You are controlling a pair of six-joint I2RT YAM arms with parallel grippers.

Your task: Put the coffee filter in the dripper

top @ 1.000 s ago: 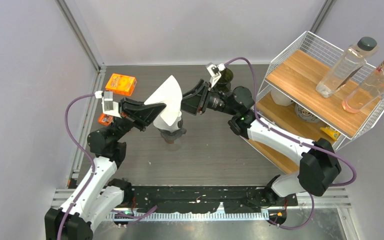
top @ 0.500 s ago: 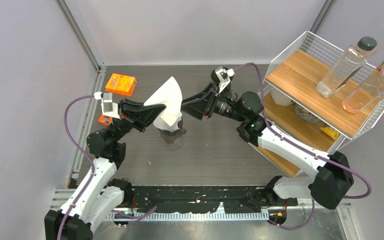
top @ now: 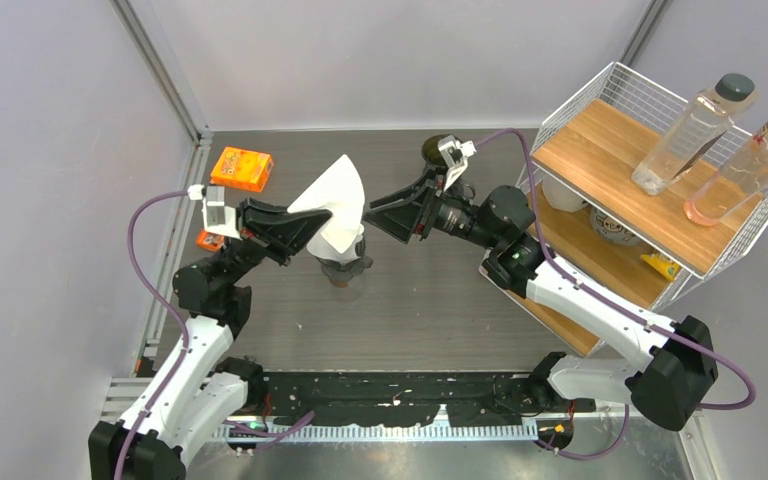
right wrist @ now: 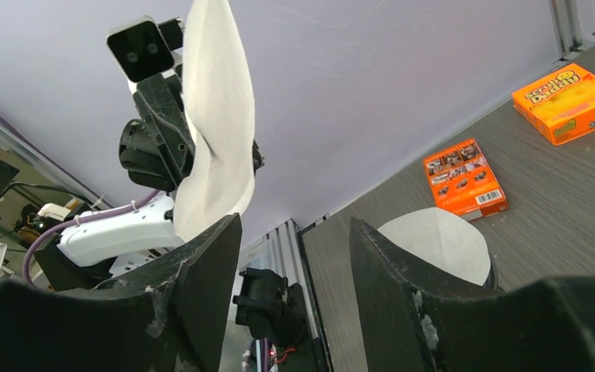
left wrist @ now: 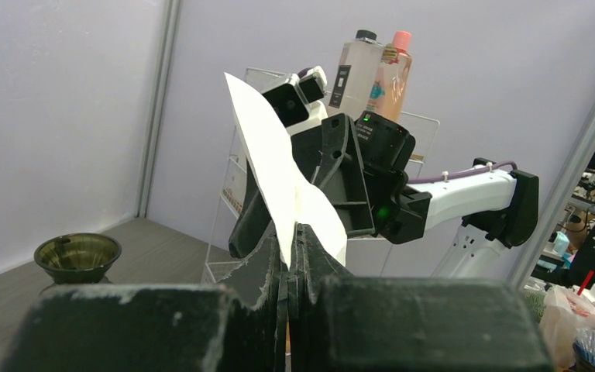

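My left pincer (left wrist: 288,236) clamps the filter (left wrist: 267,147); right pincer (right wrist: 294,232) gapes empty. I'd swing the filter over the dripper (left wrist: 77,254), tip down, centre it, then let go.

Pale lilac-grey walls (top: 380,60) on 3 sides, w/ aluminium frame posts (top: 160,70) running down the back corners; light is even, no hard shadows. Tabletop (top: 430,310) is dark grey wood-grain laminate. At the right edge sits a white wire shelf rack (top: 590,150) w/ 2 light wooden boards, and 2 clear bottles (top: 688,130) stand on the upper one.
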